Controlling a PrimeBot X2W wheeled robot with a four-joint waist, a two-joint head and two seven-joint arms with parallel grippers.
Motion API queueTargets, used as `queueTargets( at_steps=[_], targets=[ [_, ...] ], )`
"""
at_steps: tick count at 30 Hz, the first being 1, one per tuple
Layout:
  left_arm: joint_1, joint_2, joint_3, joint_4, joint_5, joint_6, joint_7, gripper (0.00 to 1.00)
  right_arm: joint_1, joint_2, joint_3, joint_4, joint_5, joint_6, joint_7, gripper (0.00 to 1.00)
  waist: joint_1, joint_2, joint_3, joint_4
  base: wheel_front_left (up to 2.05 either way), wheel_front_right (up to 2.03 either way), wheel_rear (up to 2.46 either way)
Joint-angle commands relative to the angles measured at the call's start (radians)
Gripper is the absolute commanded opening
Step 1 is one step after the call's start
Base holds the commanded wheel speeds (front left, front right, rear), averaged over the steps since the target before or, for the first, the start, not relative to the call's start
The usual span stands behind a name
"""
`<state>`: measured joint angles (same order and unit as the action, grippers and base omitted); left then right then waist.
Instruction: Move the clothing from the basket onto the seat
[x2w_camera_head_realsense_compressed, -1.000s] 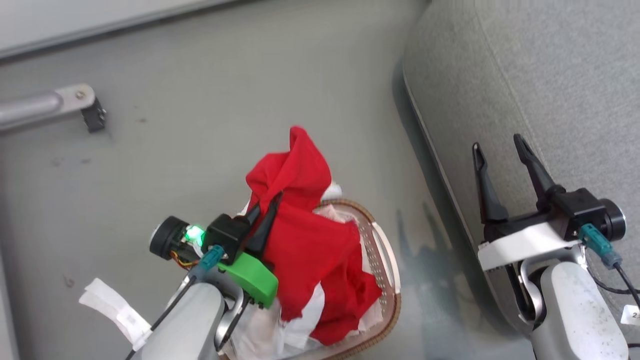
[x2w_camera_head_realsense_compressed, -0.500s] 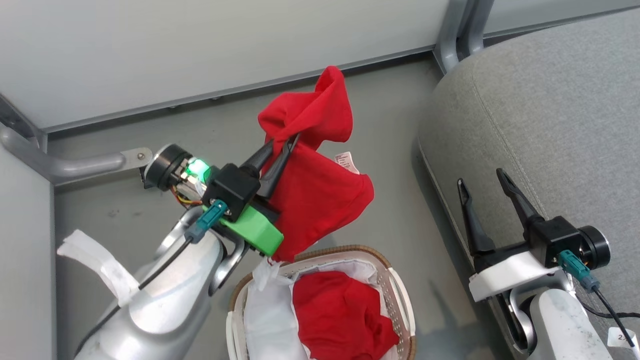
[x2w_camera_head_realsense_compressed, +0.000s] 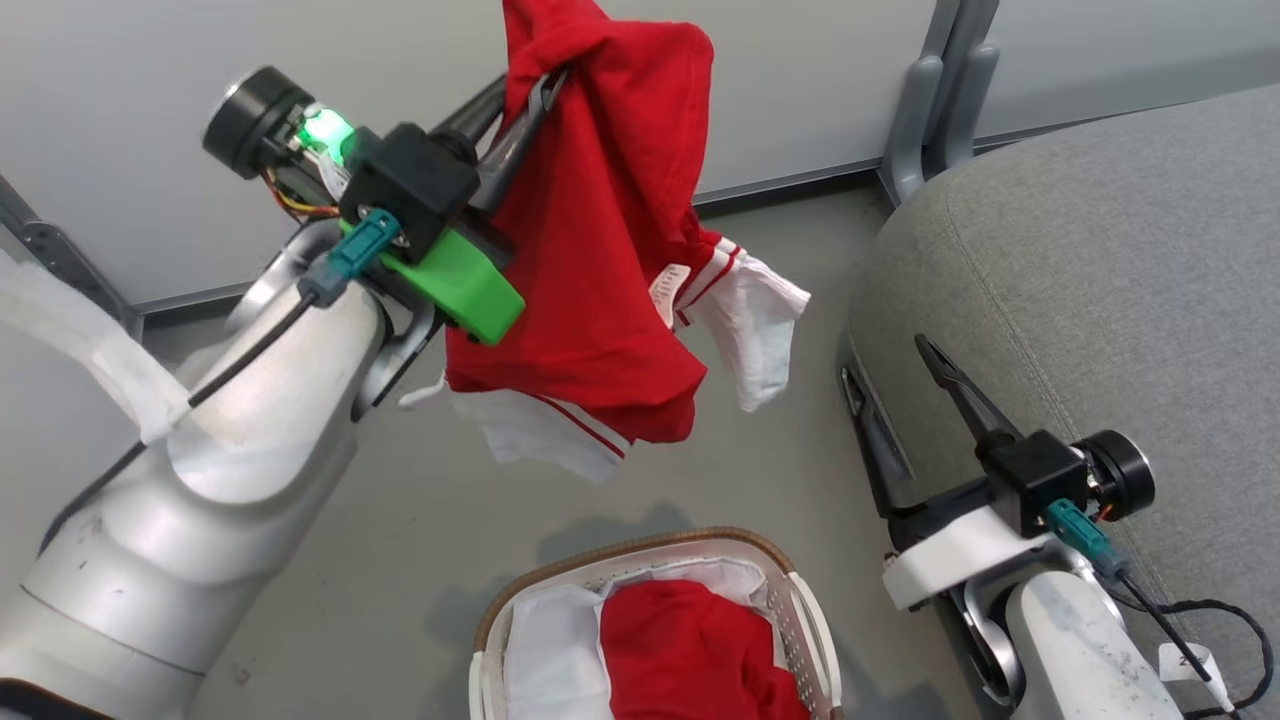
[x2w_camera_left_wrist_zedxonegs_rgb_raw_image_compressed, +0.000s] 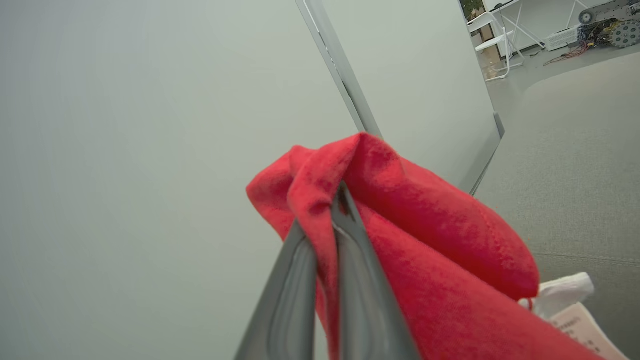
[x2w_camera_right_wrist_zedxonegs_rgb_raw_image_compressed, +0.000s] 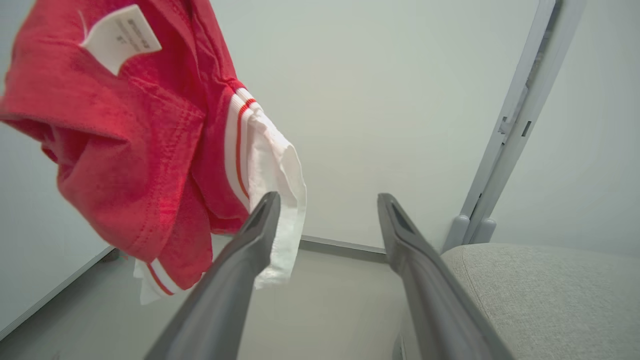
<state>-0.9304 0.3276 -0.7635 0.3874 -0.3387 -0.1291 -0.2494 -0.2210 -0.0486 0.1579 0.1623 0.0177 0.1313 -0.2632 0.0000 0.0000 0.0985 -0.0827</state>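
Note:
A bright red shirt with white striped cuffs and a small label hangs in the air, high above the basket. My left gripper is shut on the shirt's top fold. In the left wrist view the red cloth is pinched between my left gripper's closed fingers. Another red shirt lies in the basket on the white liner. The grey seat is at the right. My right gripper stands open and empty by the seat's edge. In the right wrist view the shirt hangs to the left of my right gripper, with the seat at the lower right.
A pale wall panel with a grey metal post stands behind the seat's corner. Grey floor lies between the basket, the wall and the seat. A black cable trails from my right wrist.
My left gripper has lifted the red shirt up out of the basket, and it has unfurled with its white cuffs dangling. The head view has tilted up. The right gripper stays open.

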Motion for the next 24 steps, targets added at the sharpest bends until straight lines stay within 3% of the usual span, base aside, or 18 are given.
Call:
queueTargets(
  at_steps=[1, 11, 24],
  targets=[
    [-0.031, 0.004, -0.008, 0.004, -0.012, -0.002, 0.005, 0.00, -0.014, -0.003, 0.015, -0.005, 0.004, -0.001, -0.002, 1.00, 0.0000, 0.0000, -0.002, 0.002, 0.00, 0.00, 0.00],
    [-0.116, 0.004, -0.045, 0.036, -0.063, -0.002, 0.016, 0.00, -0.034, -0.004, 0.153, -0.026, 0.000, -0.001, -0.002, 1.00, 0.0000, 0.0000, -0.012, 0.017, 0.00, 0.00, 0.00],
    [-0.119, -0.051, -0.078, 0.049, -0.061, 0.016, 0.027, 0.00, -0.139, -0.004, 0.243, 0.051, -0.083, -0.001, -0.002, 1.00, 0.0000, 0.0000, -0.017, 0.043, 0.00, 0.00, 0.00]
  ],
)
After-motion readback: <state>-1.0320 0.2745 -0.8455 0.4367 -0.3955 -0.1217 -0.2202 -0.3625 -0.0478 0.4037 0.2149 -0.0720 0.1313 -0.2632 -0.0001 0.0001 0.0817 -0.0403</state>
